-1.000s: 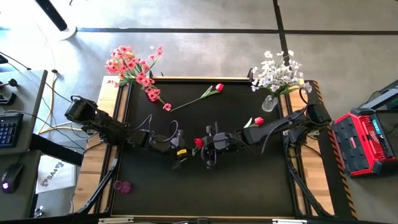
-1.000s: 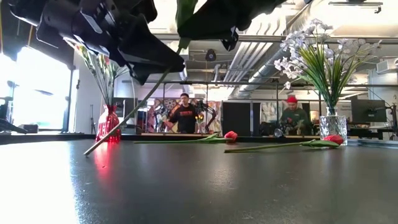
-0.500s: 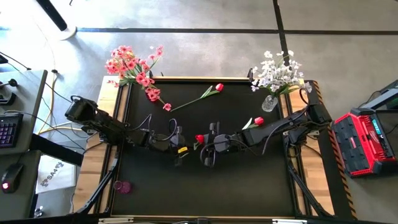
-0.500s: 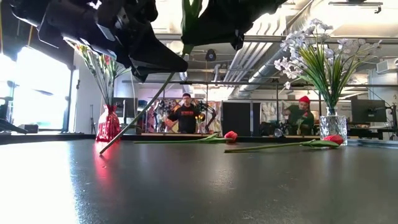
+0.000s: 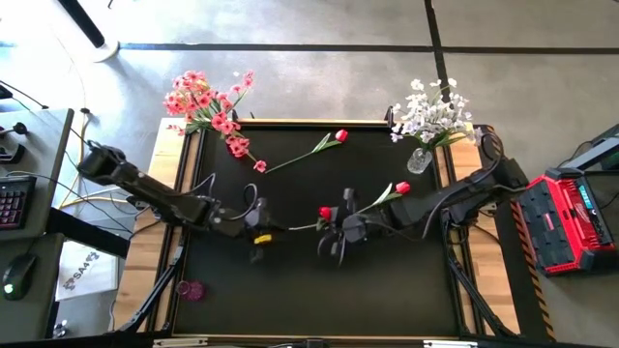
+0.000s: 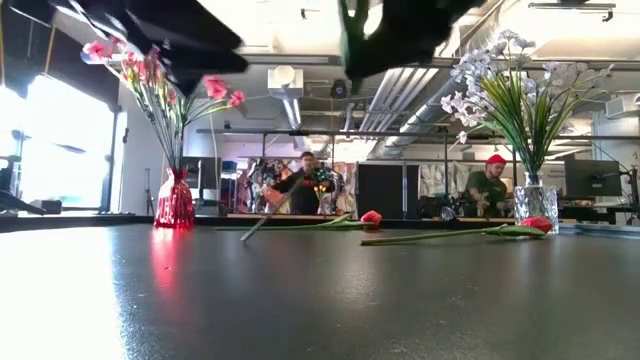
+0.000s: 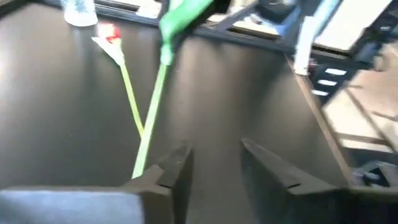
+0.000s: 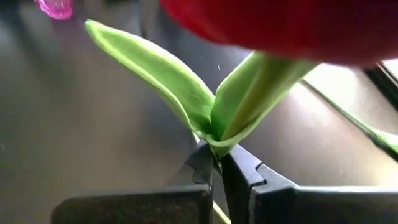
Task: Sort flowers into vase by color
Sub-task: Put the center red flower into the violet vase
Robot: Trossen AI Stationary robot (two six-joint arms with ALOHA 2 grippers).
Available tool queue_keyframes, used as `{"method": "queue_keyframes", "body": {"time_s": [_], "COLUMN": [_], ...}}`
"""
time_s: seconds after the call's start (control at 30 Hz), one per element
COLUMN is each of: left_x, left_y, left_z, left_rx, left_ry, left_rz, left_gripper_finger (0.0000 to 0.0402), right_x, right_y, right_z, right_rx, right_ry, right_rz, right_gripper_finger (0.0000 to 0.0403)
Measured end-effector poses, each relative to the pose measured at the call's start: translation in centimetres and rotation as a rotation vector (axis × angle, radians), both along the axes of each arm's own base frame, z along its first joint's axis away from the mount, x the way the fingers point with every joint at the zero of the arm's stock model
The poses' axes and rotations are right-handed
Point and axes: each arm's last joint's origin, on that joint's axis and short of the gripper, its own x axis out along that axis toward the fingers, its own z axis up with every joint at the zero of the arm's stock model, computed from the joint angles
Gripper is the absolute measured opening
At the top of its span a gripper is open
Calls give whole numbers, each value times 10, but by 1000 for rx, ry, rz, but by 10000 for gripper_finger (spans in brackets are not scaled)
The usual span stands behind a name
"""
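Red tulip (image 5: 326,212) pinched at its leaves in my right jaws, stem slanting toward my left. Two more red tulips (image 5: 339,136) (image 5: 402,188) flat on desk. Pink spray (image 5: 205,104) in red vase, white spray (image 5: 430,114) in clear vase

The near half of the worktop (image 5: 319,300) lies open from side to side, broken only by a small pink vase (image 5: 191,289) lying near the left edge. Across the middle, both arms reach inward and form a barrier: the left tool (image 5: 259,235), fingers apart, sits left of centre, and the right tool (image 5: 334,232), closed on a red tulip (image 5: 326,212), sits just right of it, with only a narrow gap between them. Beyond them, two more red tulips (image 5: 340,136) lie flat, one at far centre, one near the clear vase of white flowers (image 5: 420,159) at the far right corner. Pink flowers (image 5: 203,101) crowd the far left corner.
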Motion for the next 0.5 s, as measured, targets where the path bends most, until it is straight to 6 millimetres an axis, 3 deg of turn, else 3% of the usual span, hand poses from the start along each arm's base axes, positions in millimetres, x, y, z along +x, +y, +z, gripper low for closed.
{"method": "queue_keyframes", "body": {"time_s": [0.17,0.33,0.5], "left_x": [-24,-60,-91], "left_y": [-14,-20,-22], "left_z": [4,7,4], "left_rx": [-113,-291,-456], "left_ry": [115,359,635], "left_rz": [-95,-221,-227], "left_gripper_finger": [166,161,155], "right_x": [-10,-15,-18], "right_y": [16,33,40], "right_z": [-4,-3,-2], "right_rx": [9,23,25], "right_ry": [39,17,-2], "right_rz": [-8,20,9], "right_gripper_finger": [1,1,1]}}
